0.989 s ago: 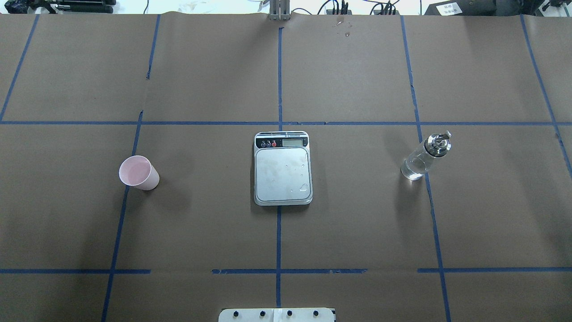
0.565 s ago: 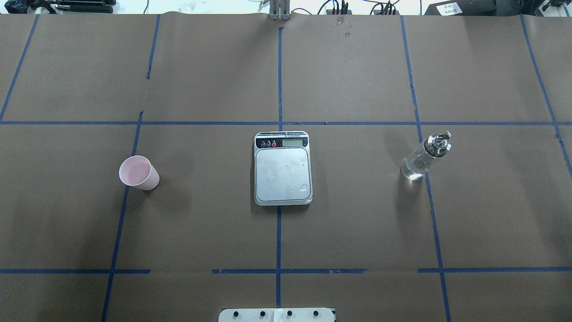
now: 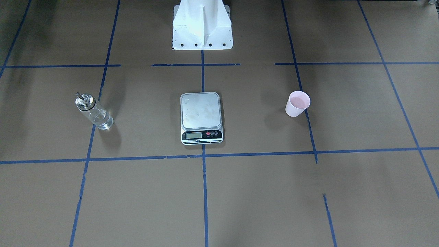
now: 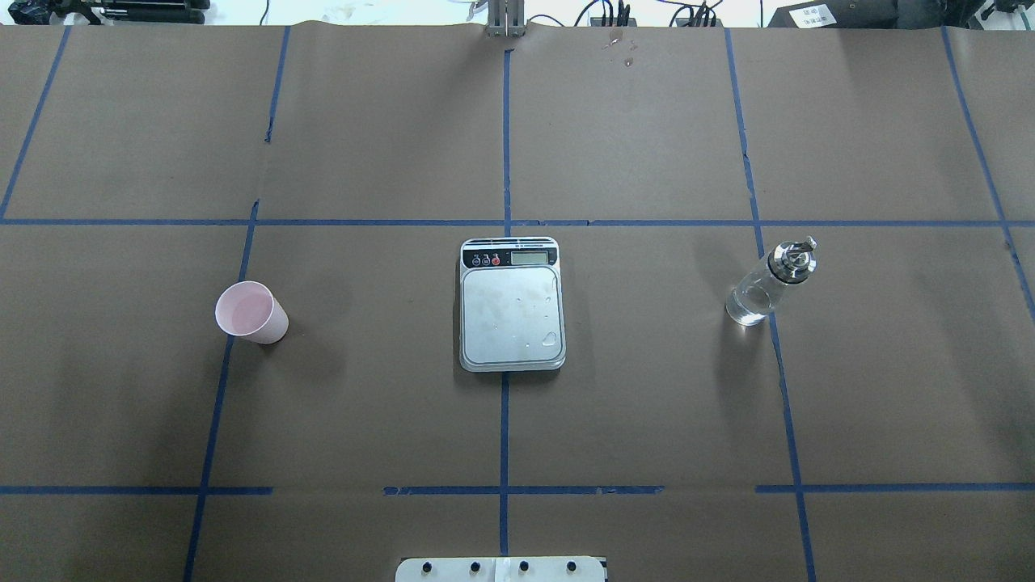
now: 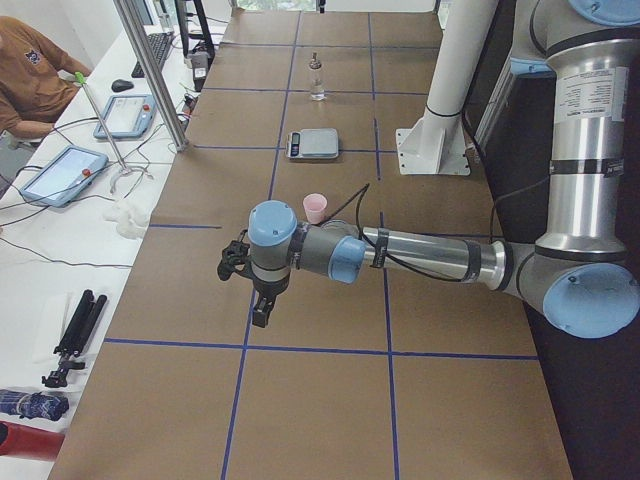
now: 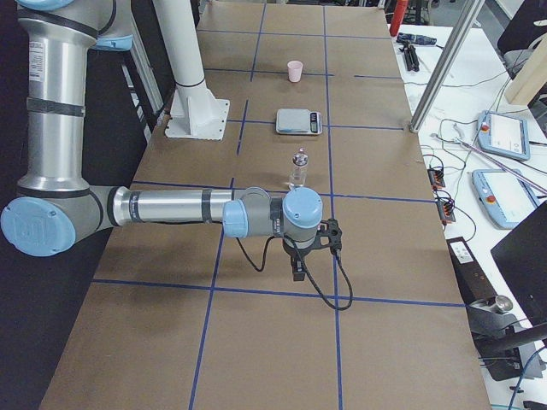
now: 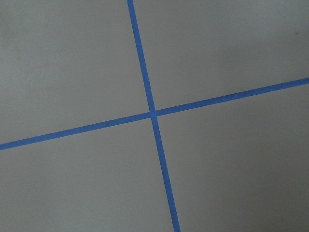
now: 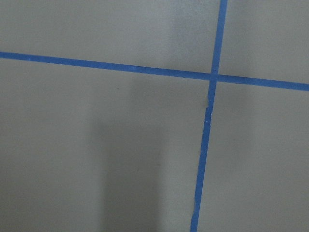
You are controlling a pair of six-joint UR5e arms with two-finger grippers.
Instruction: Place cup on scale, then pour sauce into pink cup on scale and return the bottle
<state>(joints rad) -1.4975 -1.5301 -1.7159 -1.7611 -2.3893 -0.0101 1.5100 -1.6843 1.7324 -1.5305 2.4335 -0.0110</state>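
The pale pink cup stands upright on the brown paper, left of the scale; it also shows in the front view. The scale's silver platform carries a few droplets and nothing else. The clear glass bottle with its metal spout stands upright to the scale's right, holding clear sauce. Both grippers are outside the overhead and front views. The left gripper hangs over the table well short of the cup. The right gripper hangs short of the bottle. I cannot tell whether either is open or shut.
The white robot base sits at the table's robot-side edge. Blue tape lines divide the brown paper. An aluminium post, tablets and a seated operator are beside the table's far side.
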